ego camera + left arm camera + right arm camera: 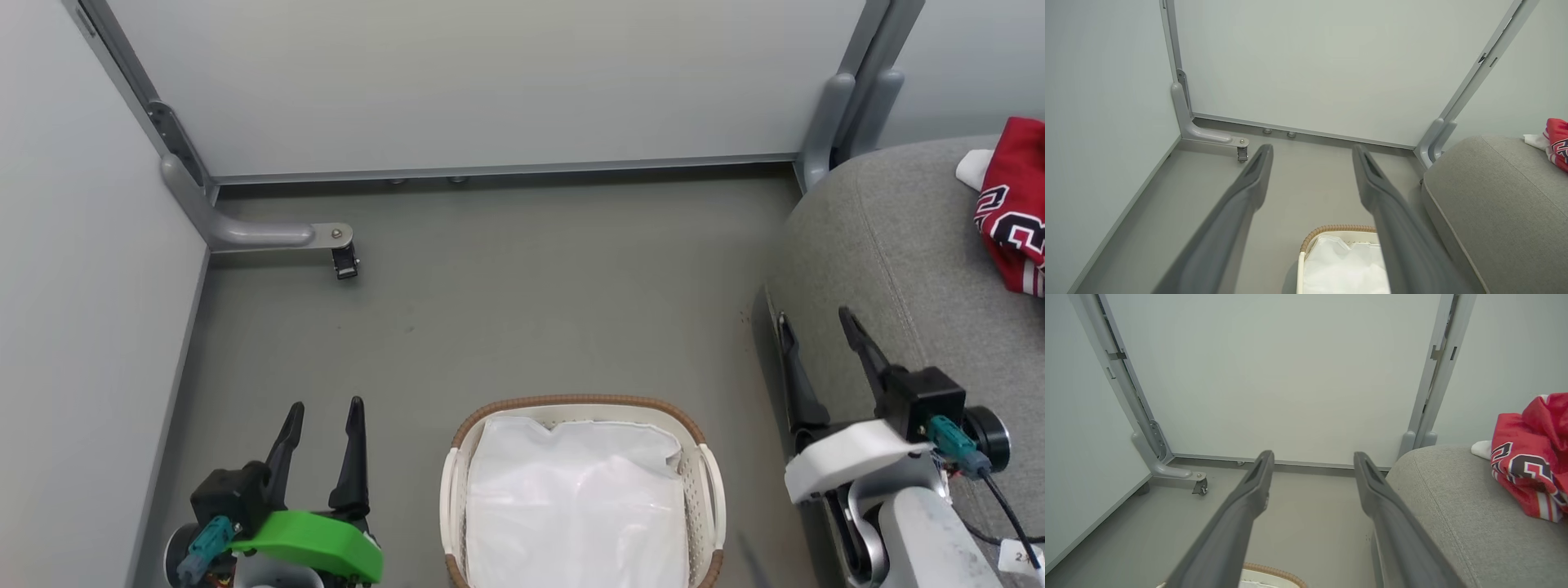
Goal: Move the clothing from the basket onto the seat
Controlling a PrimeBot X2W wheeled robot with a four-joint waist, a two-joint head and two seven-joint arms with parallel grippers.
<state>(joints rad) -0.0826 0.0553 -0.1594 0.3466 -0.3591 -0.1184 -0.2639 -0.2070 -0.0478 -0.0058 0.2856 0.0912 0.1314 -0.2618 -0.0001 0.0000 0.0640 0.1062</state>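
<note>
Head view: left claw (pixel 326 403) and right claw (pixel 814 315) wide-spread, empty, beside basket (pixel 571 402).

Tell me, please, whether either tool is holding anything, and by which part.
Nothing is held: the left tool and the right tool stand open and empty. The clothing lies on the seat, apart from both.

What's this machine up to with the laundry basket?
Nothing is being handled right now. The robot's left gripper and right gripper both hang open and empty, one on each side of the basket on the floor. What shows inside the basket is a white sheet, while the red clothing lies on the grey seat to the right, so the moving job looks finished.
</note>
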